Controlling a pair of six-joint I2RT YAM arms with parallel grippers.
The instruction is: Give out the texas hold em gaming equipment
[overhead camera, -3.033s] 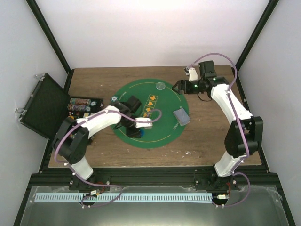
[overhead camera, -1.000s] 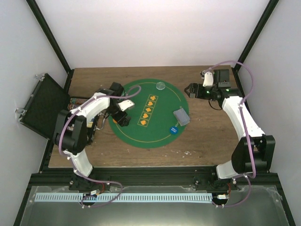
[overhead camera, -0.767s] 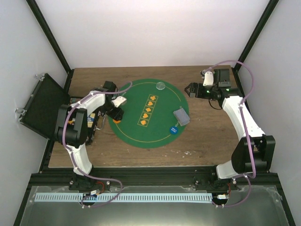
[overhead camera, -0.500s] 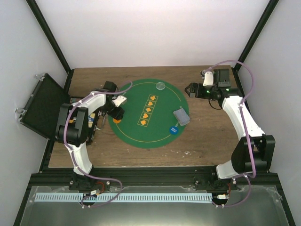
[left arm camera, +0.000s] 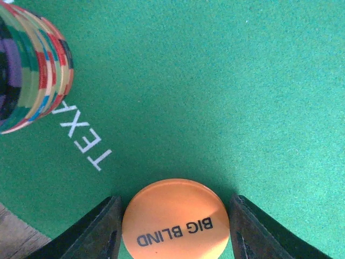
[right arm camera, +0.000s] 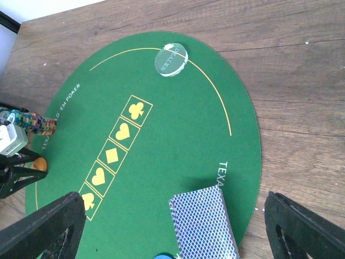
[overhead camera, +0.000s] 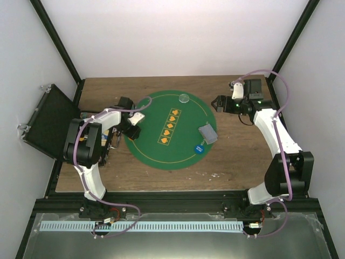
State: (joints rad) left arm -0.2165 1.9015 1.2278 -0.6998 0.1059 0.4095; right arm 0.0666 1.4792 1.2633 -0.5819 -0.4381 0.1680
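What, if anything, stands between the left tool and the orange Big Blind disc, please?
Nothing visible does. The orange disc lies flat on the green mat, directly between the two fingers of the left tool, one on each side. The stack of chips stands apart, off to one side, outside the gap.

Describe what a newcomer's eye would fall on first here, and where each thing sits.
The large round green felt mat with orange suit marks fills the middle of the wooden table. At its left edge, a round orange disc printed BIG BLIND lies flat between the fingers of the left gripper, near a stack of multicoloured chips. A grey-blue-backed deck of cards lies on the mat's right side.
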